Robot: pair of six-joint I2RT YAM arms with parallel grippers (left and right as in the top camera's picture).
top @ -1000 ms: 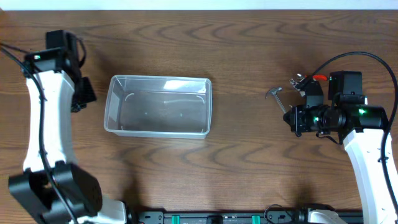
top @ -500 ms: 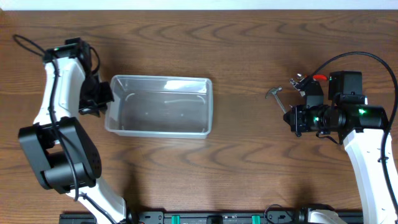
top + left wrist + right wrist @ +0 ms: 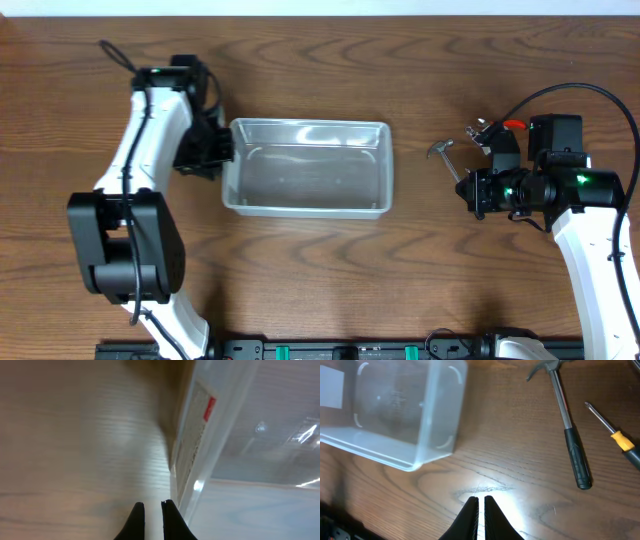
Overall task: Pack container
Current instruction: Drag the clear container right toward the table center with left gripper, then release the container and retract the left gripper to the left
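Note:
The container (image 3: 305,124) is a clear rectangular bin, lying empty at the table's centre. My left gripper (image 3: 214,156) is shut and empty, right against the bin's left end. In the left wrist view its fingertips (image 3: 150,505) sit just beside the bin's wall (image 3: 240,435), which carries a white label. My right gripper (image 3: 468,192) is shut and empty, well above bare wood (image 3: 481,499), to the right of the bin (image 3: 395,405). A hammer (image 3: 445,155) lies just above the right gripper in the overhead view; in the right wrist view the hammer (image 3: 565,415) lies beside a yellow-handled screwdriver (image 3: 612,435).
More small tools, one with a red part (image 3: 512,125), lie at the right behind the right arm. The left arm's body stands along the table's left side. Bare wood lies between the bin and the hammer.
The left arm has swung right, and the bin has slid right along the table with the shut gripper against its left end. The right arm and the tools have not moved.

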